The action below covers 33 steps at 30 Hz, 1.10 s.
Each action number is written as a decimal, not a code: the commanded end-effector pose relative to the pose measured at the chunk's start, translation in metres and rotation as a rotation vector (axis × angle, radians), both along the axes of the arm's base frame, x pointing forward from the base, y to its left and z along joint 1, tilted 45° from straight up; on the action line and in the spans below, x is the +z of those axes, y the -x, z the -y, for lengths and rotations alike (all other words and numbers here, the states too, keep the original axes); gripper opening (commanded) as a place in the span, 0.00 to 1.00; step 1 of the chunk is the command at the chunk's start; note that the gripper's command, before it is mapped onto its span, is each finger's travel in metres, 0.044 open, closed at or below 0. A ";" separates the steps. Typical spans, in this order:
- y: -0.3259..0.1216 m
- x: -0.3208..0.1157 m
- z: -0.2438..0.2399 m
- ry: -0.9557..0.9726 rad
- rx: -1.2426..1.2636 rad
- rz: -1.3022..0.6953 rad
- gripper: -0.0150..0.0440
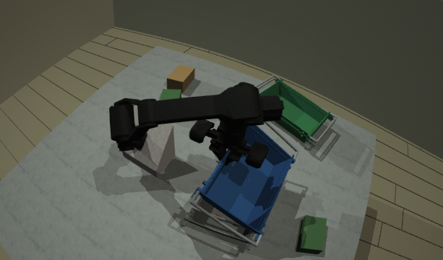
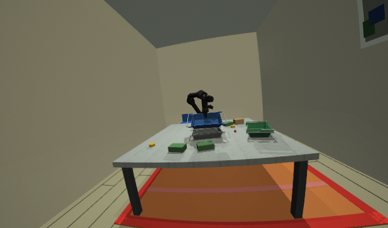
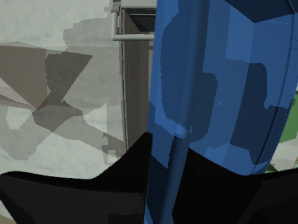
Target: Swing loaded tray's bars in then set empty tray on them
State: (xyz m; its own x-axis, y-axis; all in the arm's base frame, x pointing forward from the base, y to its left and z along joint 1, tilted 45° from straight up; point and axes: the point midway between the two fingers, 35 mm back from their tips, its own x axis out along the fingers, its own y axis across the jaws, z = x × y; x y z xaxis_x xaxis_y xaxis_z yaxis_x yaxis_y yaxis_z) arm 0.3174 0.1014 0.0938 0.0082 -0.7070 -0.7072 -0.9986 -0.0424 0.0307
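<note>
The gripper (image 1: 226,156) (image 2: 206,116) (image 3: 168,145) is shut on one long side wall of the empty blue tray (image 1: 243,185) (image 2: 198,121) (image 3: 235,47). It holds the tray in the air above the loaded grey tray (image 2: 207,134) (image 3: 136,85). The blue tray looks tilted, its inside facing the exterior camera. Its own wire bars stick out at its ends. The top camera sees the grey tray mostly covered, with a bit of a red block (image 1: 217,216) showing. In the wrist view one grey bar (image 3: 134,37) lies in across the grey tray's top near one end; the other bar is not clear.
A green tray (image 1: 302,117) (image 2: 259,129) stands to one side. Green blocks (image 1: 313,234) (image 2: 177,147) (image 2: 205,145), an orange block (image 1: 181,76) (image 2: 238,121), a pale wedge-like block (image 1: 160,148), yellow discs (image 2: 152,144) (image 2: 232,126) and a loose red block (image 2: 235,130) lie on the table.
</note>
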 end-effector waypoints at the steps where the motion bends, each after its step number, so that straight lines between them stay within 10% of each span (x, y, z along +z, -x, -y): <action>1: -0.001 0.006 -0.006 -0.010 0.067 -0.027 0.25; 33: -0.003 -0.006 0.018 -0.010 0.069 -0.030 0.25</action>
State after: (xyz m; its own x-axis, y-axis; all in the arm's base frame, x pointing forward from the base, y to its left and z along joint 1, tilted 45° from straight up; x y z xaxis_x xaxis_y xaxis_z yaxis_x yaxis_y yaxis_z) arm 0.3178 0.0798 0.0852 0.0032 -0.7037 -0.7105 -0.9926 -0.0885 0.0831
